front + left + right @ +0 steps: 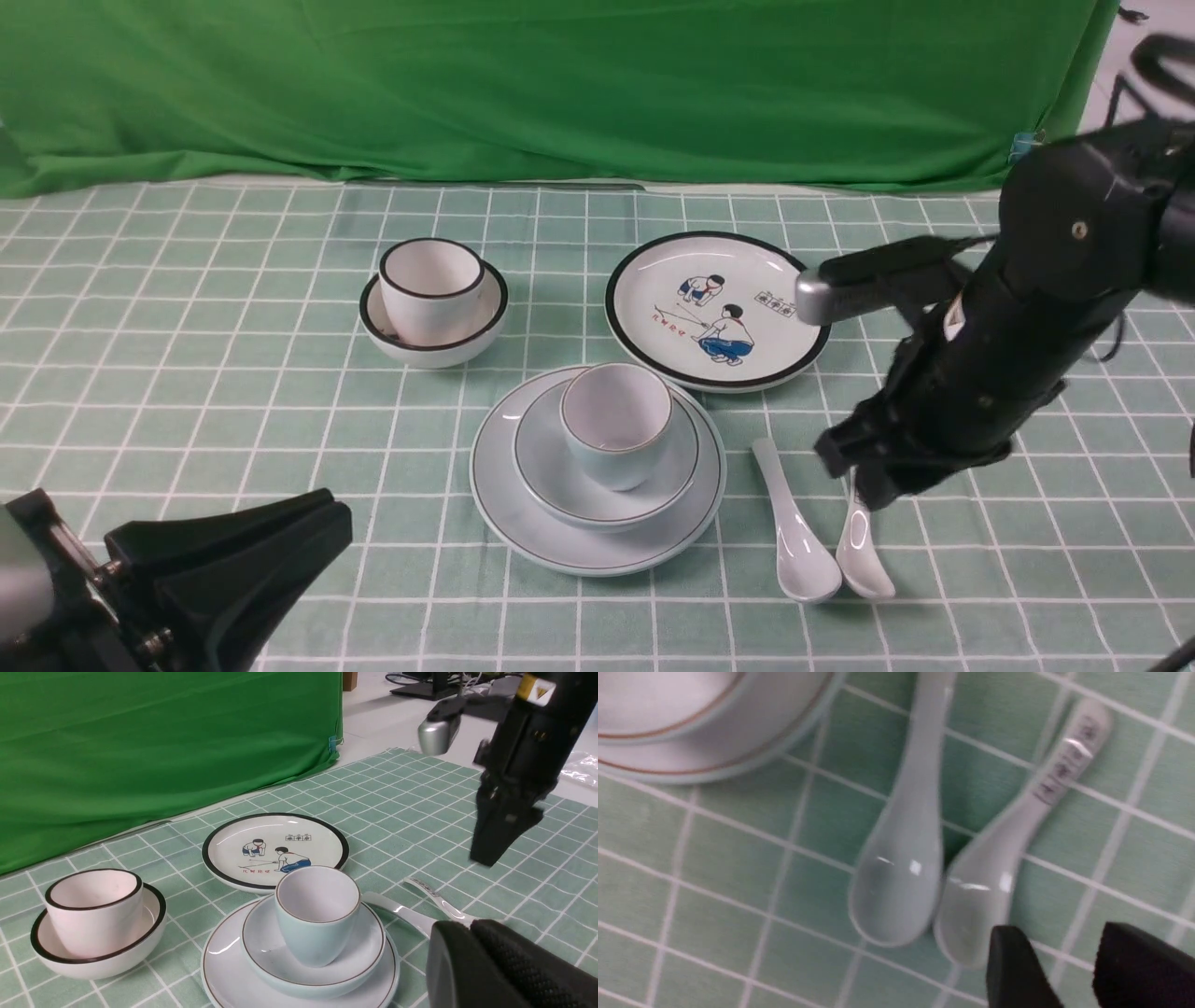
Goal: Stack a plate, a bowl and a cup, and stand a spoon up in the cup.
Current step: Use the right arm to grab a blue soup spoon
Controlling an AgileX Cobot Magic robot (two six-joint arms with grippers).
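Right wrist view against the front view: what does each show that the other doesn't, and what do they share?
Only the right wrist view shows the printed marks on the handle of the marked spoon; in the front view the right gripper hides it. Only the front view shows the cup standing in the bowl, the cream cup in its black-rimmed bowl, and the cartoon plate. Both show the plain spoon lying beside the marked one on the cloth, and the rim of the plate.
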